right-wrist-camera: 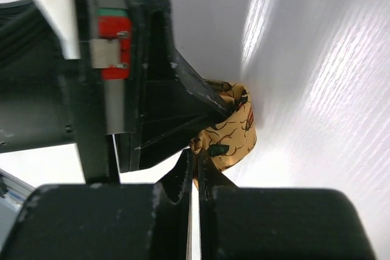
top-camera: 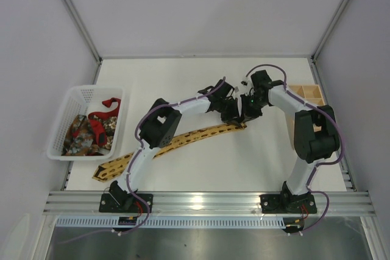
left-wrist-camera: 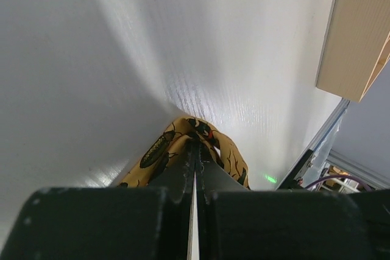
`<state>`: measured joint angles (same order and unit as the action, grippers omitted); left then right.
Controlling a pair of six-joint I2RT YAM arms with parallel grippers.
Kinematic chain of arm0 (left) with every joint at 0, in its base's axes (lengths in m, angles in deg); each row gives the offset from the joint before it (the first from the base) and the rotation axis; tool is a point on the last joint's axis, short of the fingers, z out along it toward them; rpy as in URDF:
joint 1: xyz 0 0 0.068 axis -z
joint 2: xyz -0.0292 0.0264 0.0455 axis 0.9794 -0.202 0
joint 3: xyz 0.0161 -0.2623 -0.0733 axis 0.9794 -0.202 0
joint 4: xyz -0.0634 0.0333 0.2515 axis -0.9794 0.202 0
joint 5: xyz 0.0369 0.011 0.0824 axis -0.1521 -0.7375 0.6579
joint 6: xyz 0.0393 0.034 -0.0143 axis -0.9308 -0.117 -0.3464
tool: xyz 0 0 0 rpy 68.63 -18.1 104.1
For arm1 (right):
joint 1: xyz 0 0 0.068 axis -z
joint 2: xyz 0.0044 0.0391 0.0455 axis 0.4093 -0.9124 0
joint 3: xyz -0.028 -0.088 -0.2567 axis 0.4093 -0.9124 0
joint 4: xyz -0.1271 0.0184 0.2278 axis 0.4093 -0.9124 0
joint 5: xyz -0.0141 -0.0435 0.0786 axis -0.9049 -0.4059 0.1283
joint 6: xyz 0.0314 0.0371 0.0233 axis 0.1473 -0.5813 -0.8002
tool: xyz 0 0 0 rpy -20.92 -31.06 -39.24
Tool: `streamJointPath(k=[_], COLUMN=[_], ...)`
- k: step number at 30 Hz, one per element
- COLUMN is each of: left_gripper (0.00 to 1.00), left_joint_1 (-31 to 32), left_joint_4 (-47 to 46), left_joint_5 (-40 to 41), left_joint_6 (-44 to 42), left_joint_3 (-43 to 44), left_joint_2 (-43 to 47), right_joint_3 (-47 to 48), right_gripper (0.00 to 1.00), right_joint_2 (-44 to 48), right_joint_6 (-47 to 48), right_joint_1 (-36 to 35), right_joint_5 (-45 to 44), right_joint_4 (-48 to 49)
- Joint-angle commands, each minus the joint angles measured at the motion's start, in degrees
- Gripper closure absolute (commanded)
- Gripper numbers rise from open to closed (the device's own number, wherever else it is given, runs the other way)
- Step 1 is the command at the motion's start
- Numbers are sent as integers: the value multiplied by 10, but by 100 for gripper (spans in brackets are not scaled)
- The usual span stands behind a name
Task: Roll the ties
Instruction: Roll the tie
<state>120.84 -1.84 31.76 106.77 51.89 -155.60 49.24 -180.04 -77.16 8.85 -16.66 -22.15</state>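
Now both my left jaws and right jaws are clenched on one end of the yellow tie (top-camera: 189, 136) near the middle of the bench (top-camera: 244, 168); it trails toward the near left corner.

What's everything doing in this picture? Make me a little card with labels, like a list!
Yellow tie: lying long across the table, far end bunched up
Left gripper: shut on the bunched end
Right gripper: shut on the same end, right next to the left one
Red tie: in the white basket
Patterned tie: in the same basket
Wooden box: far right of the table
Finished rolls: none in view
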Motion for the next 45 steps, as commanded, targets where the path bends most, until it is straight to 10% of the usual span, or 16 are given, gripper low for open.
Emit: streamJointPath(k=[1, 28, 45], left_gripper=[99, 91, 92], left_joint_1=[-8, -39, -55], left_joint_4=[41, -26, -36], left_joint_5=[51, 47, 53], left_joint_6=[-18, -33, -37], left_joint_3=[-45, -278, -310], left_joint_2=[20, 234, 217], right_joint_3=[-11, -8, 23], right_gripper=[100, 100, 100], right_joint_2=[21, 39, 18], right_joint_6=[-31, -37, -92], right_joint_1=[-6, -43, -112], right_joint_5=[22, -97, -108], right_joint_4=[-9, -35, -48])
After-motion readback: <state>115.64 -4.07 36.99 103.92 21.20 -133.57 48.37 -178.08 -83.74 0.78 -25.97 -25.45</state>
